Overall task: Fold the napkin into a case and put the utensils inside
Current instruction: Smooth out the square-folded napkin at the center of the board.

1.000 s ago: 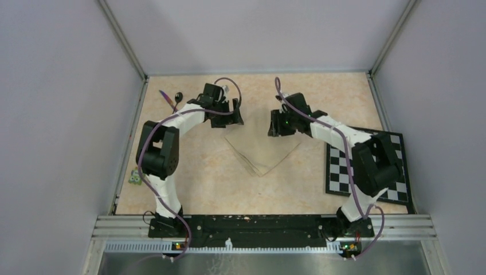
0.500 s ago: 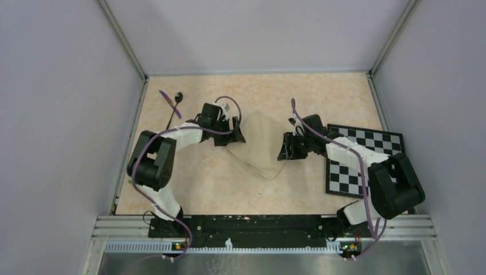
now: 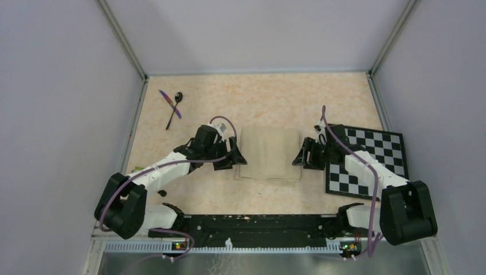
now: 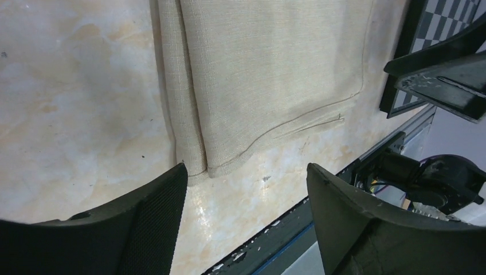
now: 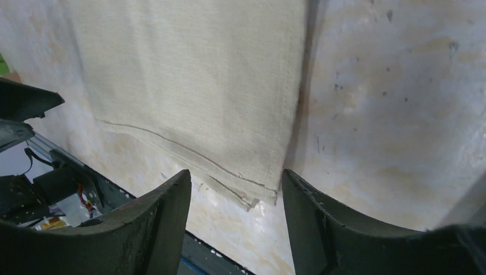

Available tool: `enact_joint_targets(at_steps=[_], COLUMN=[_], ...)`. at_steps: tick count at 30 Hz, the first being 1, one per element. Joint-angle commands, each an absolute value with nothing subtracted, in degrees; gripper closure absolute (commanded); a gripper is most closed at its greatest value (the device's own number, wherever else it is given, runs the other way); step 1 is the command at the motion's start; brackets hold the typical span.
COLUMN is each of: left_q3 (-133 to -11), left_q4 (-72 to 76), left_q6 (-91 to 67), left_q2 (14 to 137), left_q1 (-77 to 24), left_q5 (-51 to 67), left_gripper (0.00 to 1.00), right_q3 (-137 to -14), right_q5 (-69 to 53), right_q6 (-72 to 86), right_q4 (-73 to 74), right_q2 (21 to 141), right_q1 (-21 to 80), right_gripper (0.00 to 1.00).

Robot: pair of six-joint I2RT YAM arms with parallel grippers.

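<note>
The beige napkin point(image 3: 268, 153) lies flat on the table as a folded, layered rectangle between my two grippers. My left gripper point(image 3: 236, 156) is open and empty at its left edge. In the left wrist view the gripper point(image 4: 246, 172) sits just off the napkin's point(image 4: 263, 80) near corner. My right gripper point(image 3: 299, 156) is open and empty at the right edge. In the right wrist view the gripper point(image 5: 235, 177) straddles the near corner of the napkin point(image 5: 195, 80), where stacked hems show. The black spoon point(image 3: 175, 106) and purple knife point(image 3: 169, 103) lie crossed at the far left.
A black-and-white checkerboard point(image 3: 372, 166) lies at the right, under the right arm. Grey walls enclose the table on three sides. The black base rail point(image 3: 252, 223) runs along the near edge.
Both grippers have moved from the far side toward the near edge, turning the folded cloth square to it. The folded napkin lay at a slant and is now straight, and both grippers are open beside it.
</note>
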State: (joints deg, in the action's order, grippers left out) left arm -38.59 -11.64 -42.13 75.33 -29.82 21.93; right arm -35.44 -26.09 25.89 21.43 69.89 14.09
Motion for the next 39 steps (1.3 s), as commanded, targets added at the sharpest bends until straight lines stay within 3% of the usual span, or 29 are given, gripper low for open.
enact_joint_targets(at_steps=[1, 7, 20, 37, 39], left_q3=[-36.26, -35.09, -32.74, -32.91, -32.93], left_q4=[-10.33, -8.97, -5.84, -2.0, -2.06], left_q6=[-44.46, -44.68, -43.02, -42.07, -42.03], left_q2=[73.23, 74.02, 77.34, 81.82, 81.8], left_q1=[-29.79, -29.94, -30.68, -31.77, -31.77], left_q5=[23.8, 25.44, 24.75, 26.36, 26.08], left_gripper=[0.24, 0.42, 0.61, 0.67, 0.71], right_q3=[-32.82, -30.57, -28.59, -26.78, -26.51], right_q5=[-27.79, -28.86, -26.87, -27.91, -28.03], right_q6=[31.2, 32.21, 32.33, 32.21, 32.2], right_q4=[22.43, 21.1, 19.2, 16.46, 16.27], right_q2=[68.96, 70.1, 70.71, 72.27, 72.33], right_q1=[12.47, 11.87, 11.87, 11.87, 11.87], right_gripper=[0.41, 0.49, 0.53, 0.54, 0.53])
